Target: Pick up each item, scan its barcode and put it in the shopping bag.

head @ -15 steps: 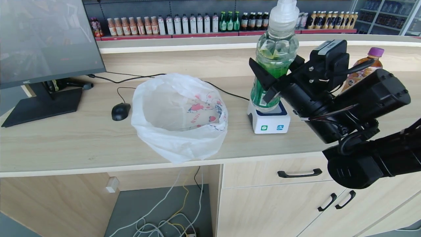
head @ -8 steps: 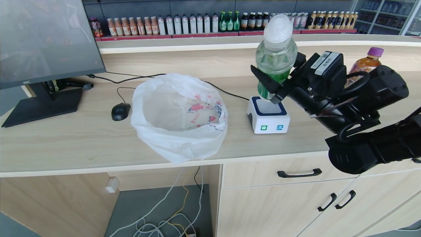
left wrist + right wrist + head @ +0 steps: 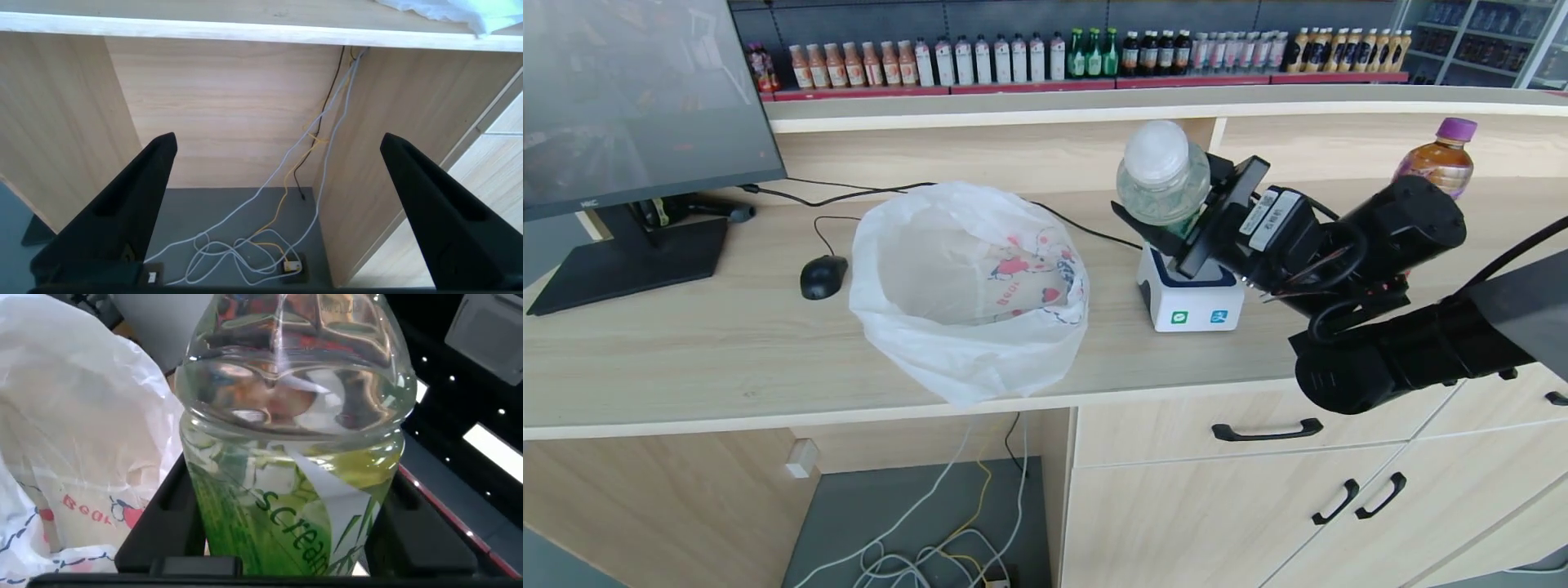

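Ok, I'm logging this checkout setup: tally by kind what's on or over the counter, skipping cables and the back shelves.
Bottles: 2 (green-label bottle in the right claw, purple-capped bottle standing)
Shopping bag: 1
Scanner box: 1
Mouse: 1
Monitor: 1
Unclear dark object behind the monitor stand: 1
Total: 7

Table (image 3: 686, 351): monitor (image 3: 637, 90) far left at the back, mouse (image 3: 823, 276) just right of its stand. Bag (image 3: 947, 363) mid-table, at the front edge. Scanner (image 3: 1192, 306) just right of the bag. Bottle (image 3: 1164, 175) clamped in right end effector (image 3: 1172, 222), tilted, over the scanner's back edge. Second bottle (image 3: 1437, 159) upright far right at the back, well apart from the scanner. Shelf (image 3: 1045, 84) behind the table. Drawers (image 3: 1225, 482) under the table's right half, cables (image 3: 915, 555) on the floor under the left. Left end effector (image 3: 276, 143) low, facing that gap.
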You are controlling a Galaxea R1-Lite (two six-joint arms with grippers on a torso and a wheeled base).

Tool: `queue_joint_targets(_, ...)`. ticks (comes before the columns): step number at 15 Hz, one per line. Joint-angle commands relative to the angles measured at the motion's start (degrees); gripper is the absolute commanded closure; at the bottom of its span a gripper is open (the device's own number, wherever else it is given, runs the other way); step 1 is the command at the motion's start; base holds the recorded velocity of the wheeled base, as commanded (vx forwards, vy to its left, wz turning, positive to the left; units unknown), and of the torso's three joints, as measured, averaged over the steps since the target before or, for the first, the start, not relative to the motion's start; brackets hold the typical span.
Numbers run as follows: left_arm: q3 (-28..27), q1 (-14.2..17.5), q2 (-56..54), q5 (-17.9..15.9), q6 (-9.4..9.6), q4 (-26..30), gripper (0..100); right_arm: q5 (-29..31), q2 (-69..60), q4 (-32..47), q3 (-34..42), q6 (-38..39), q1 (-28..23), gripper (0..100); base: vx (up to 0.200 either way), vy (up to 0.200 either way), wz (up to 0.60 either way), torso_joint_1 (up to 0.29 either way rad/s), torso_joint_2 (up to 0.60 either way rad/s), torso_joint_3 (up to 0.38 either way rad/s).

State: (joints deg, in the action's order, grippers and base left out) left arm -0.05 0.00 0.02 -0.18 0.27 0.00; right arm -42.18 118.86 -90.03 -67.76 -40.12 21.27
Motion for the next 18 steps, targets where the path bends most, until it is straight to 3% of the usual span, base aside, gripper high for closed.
queue_joint_targets(1, 0.0, 0.0, 0.0, 0.0, 0.0, 0.0, 0, -0.1, 1.6, 0.0, -0.5, 0.0, -0.5, 100, 0.0, 0.0, 0.0, 0.0, 0.0, 0.0)
queue_joint_targets(4, 0.0, 0.0, 0.0, 0.0, 0.0, 0.0, 0, -5.3, 1.1, 0.0, 1.6, -0.5, -2.9, 100, 0.0, 0.0, 0.0, 0.0, 0.0, 0.0)
queue_joint_targets(18, 0.0, 0.0, 0.0, 0.0, 0.0, 0.0, 0, -5.4, 3.3, 0.0, -0.6, -0.7, -4.7, 100, 0.0, 0.0, 0.0, 0.0, 0.0, 0.0)
